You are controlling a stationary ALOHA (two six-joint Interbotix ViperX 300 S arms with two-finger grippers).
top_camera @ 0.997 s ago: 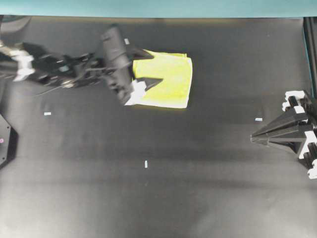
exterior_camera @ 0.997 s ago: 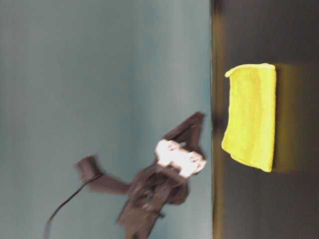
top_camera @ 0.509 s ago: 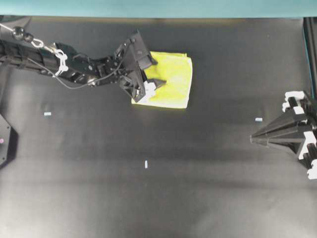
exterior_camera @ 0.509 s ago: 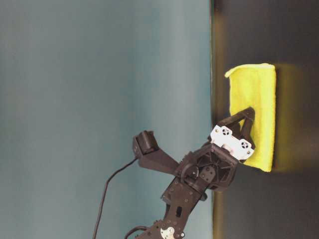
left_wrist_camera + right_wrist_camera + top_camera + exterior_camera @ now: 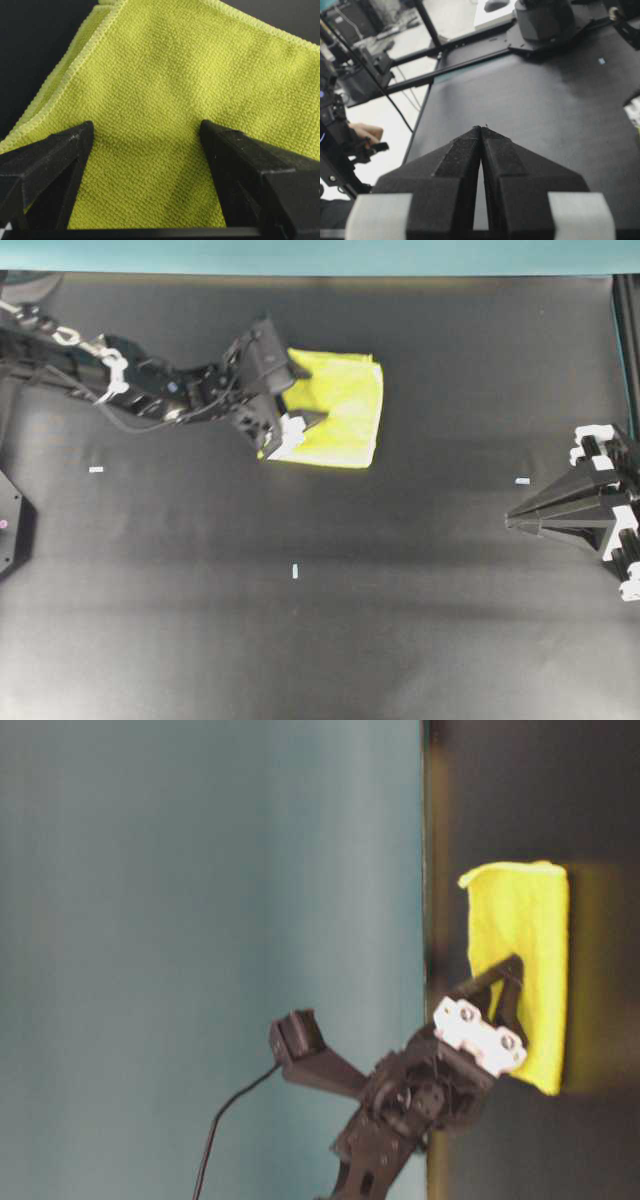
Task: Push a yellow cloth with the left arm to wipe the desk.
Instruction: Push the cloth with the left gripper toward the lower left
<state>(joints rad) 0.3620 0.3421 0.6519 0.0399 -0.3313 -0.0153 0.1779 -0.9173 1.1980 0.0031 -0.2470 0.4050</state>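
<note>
The yellow cloth [image 5: 345, 410] lies folded flat on the black desk [image 5: 300, 640], back of centre. It also shows in the table-level view [image 5: 520, 920] and fills the left wrist view [image 5: 165, 75]. My left gripper [image 5: 312, 395] [image 5: 510, 982] [image 5: 145, 127] is open, and both fingertips rest on the cloth's left part, with the cloth spread between them. My right gripper [image 5: 508, 521] [image 5: 481, 128] is shut and empty, raised at the desk's right edge, far from the cloth.
Small pale tape marks lie on the desk at the left [image 5: 96, 469], in the middle [image 5: 296, 571] and at the right [image 5: 522, 481]. A teal border [image 5: 320, 255] runs along the back edge. A black mount [image 5: 10, 520] sits at the left edge.
My left gripper came down from above the cloth's left edge onto the cloth. The cloth has since slid a little to the left and toward the front. The right arm has not moved.
</note>
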